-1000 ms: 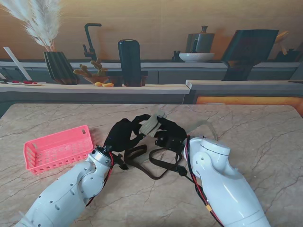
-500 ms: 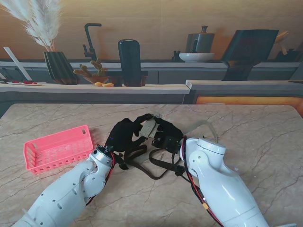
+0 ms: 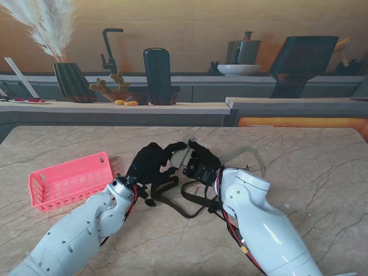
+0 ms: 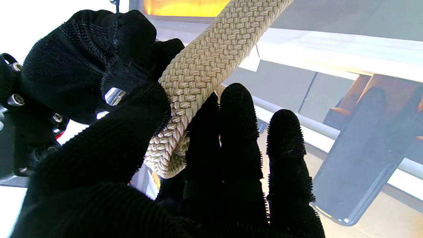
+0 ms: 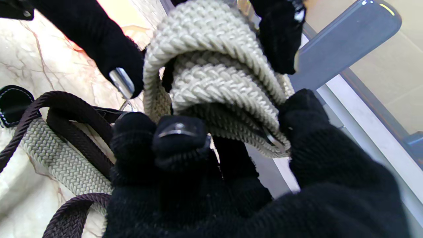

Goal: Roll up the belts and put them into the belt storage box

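A beige woven belt (image 5: 211,82) is partly coiled between both black-gloved hands over the middle of the table. My left hand (image 3: 152,164) grips the belt (image 4: 195,79) between thumb and fingers. My right hand (image 3: 201,164) closes around the coil from the other side. In the stand view a good part of the beige belt (image 3: 179,159) shows between the hands, and its loose tail (image 3: 253,155) trails off to the right. A dark brown belt (image 3: 190,198) lies looped on the table nearer to me. The pink storage box (image 3: 69,181) stands at the left, apart from both hands.
The marble table (image 3: 310,167) stretches to the right of the arms. Beyond its far edge a counter holds a vase with pampas grass (image 3: 72,80), a tall dark container (image 3: 157,76) and a bowl (image 3: 238,69).
The right hand has moved in slightly toward the left hand. The beige coil, plainly visible a second ago, is still visible between them.
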Controlling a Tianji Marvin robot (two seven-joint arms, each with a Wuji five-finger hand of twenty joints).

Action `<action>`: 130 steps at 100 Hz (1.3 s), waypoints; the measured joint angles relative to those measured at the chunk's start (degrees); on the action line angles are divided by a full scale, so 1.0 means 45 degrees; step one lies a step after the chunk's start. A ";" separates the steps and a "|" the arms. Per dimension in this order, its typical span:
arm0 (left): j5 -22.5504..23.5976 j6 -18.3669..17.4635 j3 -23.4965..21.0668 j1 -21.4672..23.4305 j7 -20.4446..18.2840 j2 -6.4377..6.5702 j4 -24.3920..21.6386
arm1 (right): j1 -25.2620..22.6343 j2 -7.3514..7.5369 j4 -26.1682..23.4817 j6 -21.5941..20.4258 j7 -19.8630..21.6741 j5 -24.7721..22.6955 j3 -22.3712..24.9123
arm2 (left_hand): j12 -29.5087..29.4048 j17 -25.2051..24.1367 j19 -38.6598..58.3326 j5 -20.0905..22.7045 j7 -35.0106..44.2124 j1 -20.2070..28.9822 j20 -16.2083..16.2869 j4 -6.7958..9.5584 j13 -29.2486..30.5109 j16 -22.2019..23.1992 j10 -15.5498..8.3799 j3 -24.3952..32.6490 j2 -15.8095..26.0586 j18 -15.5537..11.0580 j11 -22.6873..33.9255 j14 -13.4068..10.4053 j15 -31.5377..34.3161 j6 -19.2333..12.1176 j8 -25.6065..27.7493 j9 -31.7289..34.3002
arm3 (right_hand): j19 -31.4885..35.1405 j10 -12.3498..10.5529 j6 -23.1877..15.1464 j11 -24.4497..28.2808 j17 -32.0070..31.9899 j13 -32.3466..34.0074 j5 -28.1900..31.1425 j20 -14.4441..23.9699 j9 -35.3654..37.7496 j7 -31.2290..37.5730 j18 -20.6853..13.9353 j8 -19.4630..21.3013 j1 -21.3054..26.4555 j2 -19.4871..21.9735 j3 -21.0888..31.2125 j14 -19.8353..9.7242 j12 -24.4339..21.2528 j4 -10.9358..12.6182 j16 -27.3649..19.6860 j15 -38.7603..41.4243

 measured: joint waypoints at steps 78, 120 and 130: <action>0.0527 0.0597 0.0614 -0.0297 0.0792 0.0178 0.0296 | 0.0448 -0.0083 0.0744 0.1331 0.1893 -0.2668 -0.0376 | -0.0041 -0.0118 0.0618 0.0711 0.0620 -0.1264 0.0164 -0.0074 0.0165 0.0512 -0.0037 -0.0012 -0.0284 0.0543 0.4086 0.0139 0.1704 -0.0297 0.0626 0.0218 | 0.0768 -0.0301 -0.0808 0.2072 -0.0512 -0.0297 0.0103 -0.0085 -0.1613 0.0324 -0.0698 -0.0523 -0.0592 0.0460 -0.0658 -0.1566 0.1853 0.0017 -0.0016 0.1783; 0.0884 0.0954 0.0759 -0.0397 0.1151 0.0245 0.0264 | 0.0482 0.0159 0.0983 0.1700 0.2932 -0.3041 -0.0457 | 0.0289 -0.0495 0.1450 0.2687 0.1697 -0.1403 0.0896 -0.0082 0.0165 0.0495 0.0001 -0.1033 -0.0292 0.0979 0.4439 0.0552 0.2346 -0.0819 0.0356 0.0259 | 0.0333 -0.0253 -0.1268 0.1973 -0.2570 -0.2617 0.0211 -0.0121 -0.3961 0.0325 -0.0743 -0.0713 -0.1356 0.1049 -0.0425 -0.1113 0.2224 -0.0052 0.0296 0.1116; 0.0915 0.0993 0.0779 -0.0414 0.1197 0.0244 0.0264 | 0.0429 0.0144 0.0910 0.1935 0.2838 -0.2934 -0.0369 | 0.0479 -0.0635 0.1631 0.2859 0.2198 -0.1362 0.1042 -0.0083 0.0161 0.0494 0.0143 -0.1321 -0.0418 0.1146 0.4439 0.0692 0.2484 -0.1011 0.0383 0.0251 | 0.0333 -0.0253 -0.1268 0.1965 -0.2556 -0.2617 0.0211 -0.0121 -0.3958 0.0325 -0.0743 -0.0715 -0.1357 0.1052 -0.0425 -0.1074 0.2237 -0.0054 0.0300 0.1116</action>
